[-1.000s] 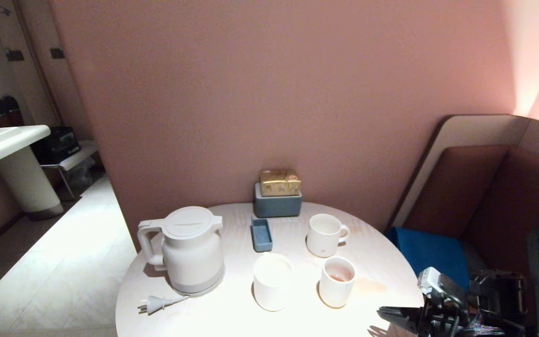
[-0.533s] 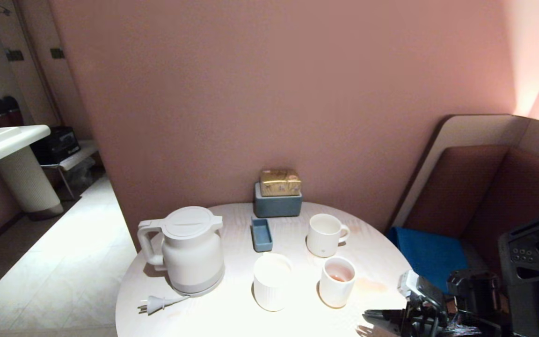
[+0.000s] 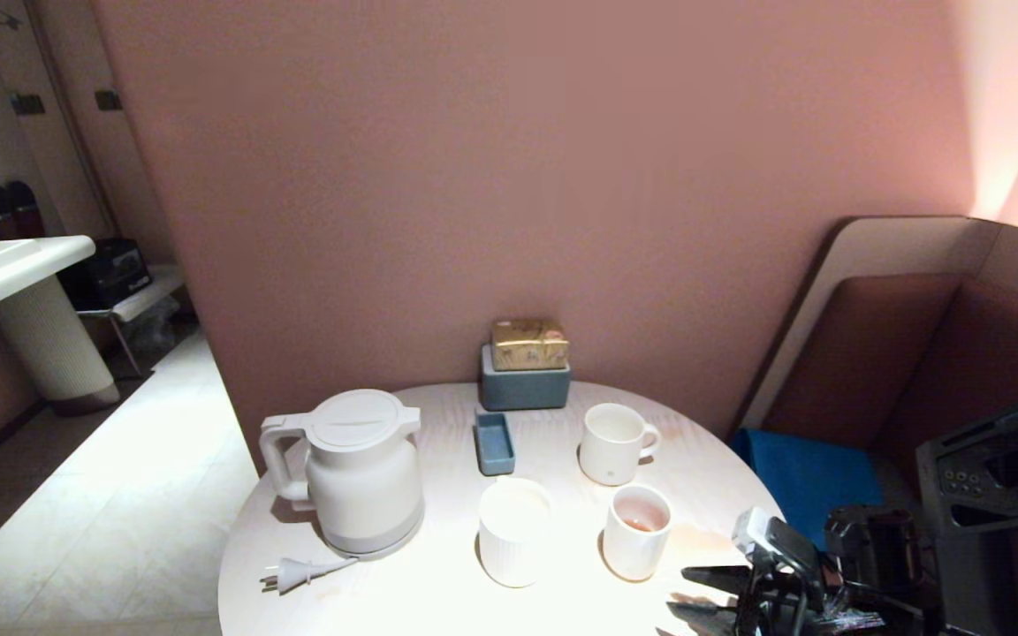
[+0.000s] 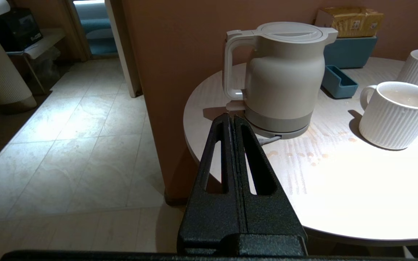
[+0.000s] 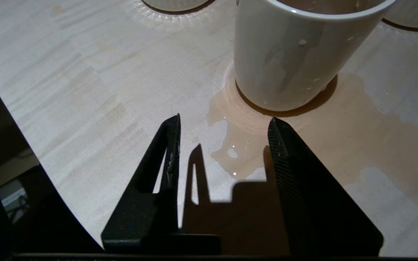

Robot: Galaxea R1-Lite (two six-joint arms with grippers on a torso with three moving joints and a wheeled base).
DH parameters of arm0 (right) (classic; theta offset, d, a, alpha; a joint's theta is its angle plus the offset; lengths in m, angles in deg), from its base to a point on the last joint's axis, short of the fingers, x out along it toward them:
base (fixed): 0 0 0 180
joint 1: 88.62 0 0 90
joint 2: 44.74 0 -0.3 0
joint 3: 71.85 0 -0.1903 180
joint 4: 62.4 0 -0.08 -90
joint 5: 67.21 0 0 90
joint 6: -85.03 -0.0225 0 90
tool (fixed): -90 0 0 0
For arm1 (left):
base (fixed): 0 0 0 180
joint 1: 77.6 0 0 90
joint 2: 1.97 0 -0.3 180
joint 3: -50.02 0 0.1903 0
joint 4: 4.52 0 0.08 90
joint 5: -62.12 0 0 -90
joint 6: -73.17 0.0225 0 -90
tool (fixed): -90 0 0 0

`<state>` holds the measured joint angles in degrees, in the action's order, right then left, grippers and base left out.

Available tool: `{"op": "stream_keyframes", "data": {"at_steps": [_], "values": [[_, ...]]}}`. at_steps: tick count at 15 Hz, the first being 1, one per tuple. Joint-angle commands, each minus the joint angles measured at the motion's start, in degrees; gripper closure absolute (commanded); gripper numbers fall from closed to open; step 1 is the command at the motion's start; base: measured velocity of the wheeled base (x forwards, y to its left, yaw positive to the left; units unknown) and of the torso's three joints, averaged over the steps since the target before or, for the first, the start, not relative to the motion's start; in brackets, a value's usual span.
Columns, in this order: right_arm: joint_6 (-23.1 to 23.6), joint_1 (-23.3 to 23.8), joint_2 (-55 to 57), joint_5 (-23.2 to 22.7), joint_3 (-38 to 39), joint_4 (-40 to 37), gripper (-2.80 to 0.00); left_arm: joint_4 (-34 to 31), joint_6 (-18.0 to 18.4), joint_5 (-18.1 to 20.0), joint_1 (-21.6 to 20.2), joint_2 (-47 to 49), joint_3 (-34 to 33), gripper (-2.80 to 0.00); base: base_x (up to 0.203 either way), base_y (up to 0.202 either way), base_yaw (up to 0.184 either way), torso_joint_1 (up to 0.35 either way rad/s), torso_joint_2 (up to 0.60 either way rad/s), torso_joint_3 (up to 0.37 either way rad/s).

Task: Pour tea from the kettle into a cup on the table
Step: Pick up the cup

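The white kettle stands on its grey base at the left of the round pale table, lid on, handle facing left. The small white handleless cup sits at the front right, with a shallow reddish tea inside. My right gripper hovers low over the table's front right edge, open and empty, a short way from the cup, which stands ahead of its right-hand finger. My left gripper is shut and empty, off the table's left edge, pointing at the foot of the kettle handle.
A tea puddle spreads round the cup's foot. A ribbed white cup stands left of the cup and a white mug behind it. A small blue tray, a blue box with a gold packet and the kettle's plug lie about.
My right arm has moved left over the table's edge, closer to the small cup. Kettle, cups and the rest have stayed still.
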<state>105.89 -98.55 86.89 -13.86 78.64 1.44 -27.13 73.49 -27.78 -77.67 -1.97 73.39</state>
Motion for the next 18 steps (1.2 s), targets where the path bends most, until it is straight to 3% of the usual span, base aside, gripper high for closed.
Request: {"op": "stream_keyframes", "data": {"at_steps": [1, 9, 18], "values": [[0.06, -0.09, -0.05, -0.17, 0.26, 2.53, -2.80, 0.03, -0.05, -0.01, -0.01, 0.09, 0.00, 0.00, 0.000, 0.000, 0.000, 0.000, 0.00, 0.000], [-1.96, -0.50, 4.84, 5.63, -9.63, 2.17, -2.80, 0.03, 0.03, -0.01, -0.01, 0.09, 0.00, 0.00, 0.000, 0.000, 0.000, 0.000, 0.00, 0.000], [-3.72, -5.28, 6.07, 8.89, -15.78, -1.44, -2.80, 0.03, 0.03, -0.01, -0.01, 0.09, 0.00, 0.00, 0.000, 0.000, 0.000, 0.000, 0.00, 0.000]]}}
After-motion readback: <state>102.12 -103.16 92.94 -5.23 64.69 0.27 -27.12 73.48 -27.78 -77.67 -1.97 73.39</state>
